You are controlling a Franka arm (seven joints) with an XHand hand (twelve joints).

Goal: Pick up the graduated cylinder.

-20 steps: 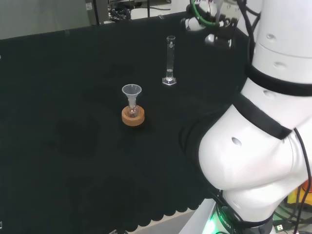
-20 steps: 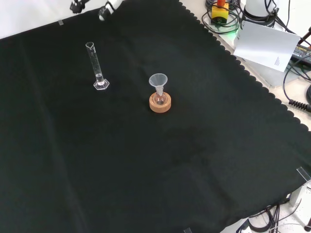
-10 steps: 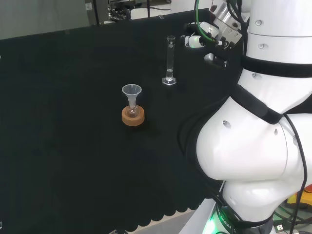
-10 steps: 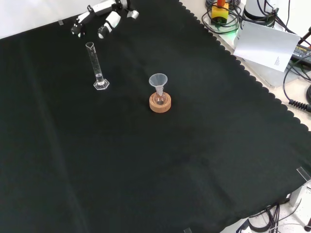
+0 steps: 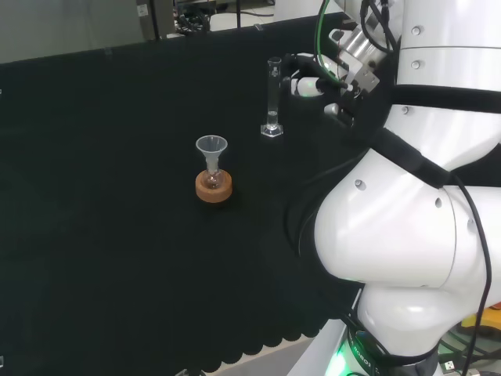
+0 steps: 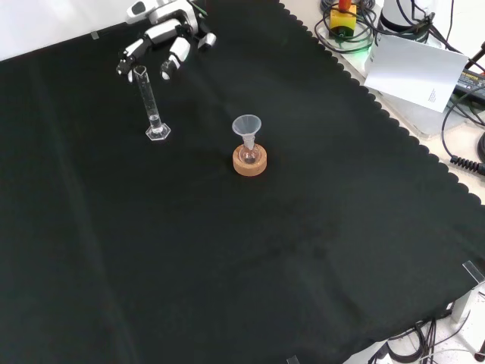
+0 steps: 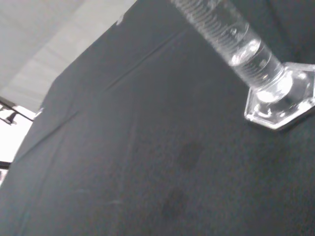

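Several fingers [image 6: 171,59] are spread and relaxed, holding nothing; in the front view the tips sit right by the top of the graduated cylinder [image 6: 149,101], though I honestly can't tell if any touch the glass. The hand [image 6: 163,34] hangs just above and behind that cylinder, which stands upright on its hexagonal base [image 7: 280,97] on the black cloth [image 6: 250,258]. To the cylinder's right in the front view, a small funnel [image 6: 246,128] sits in a flask on a cork ring [image 6: 249,162].

cloth [image 6: 318,250]: bare all round | nearest obstacle: funnel [image 6: 246,127] on cork ring [image 6: 249,161], seemingly well apart from cylinder [image 6: 149,102]
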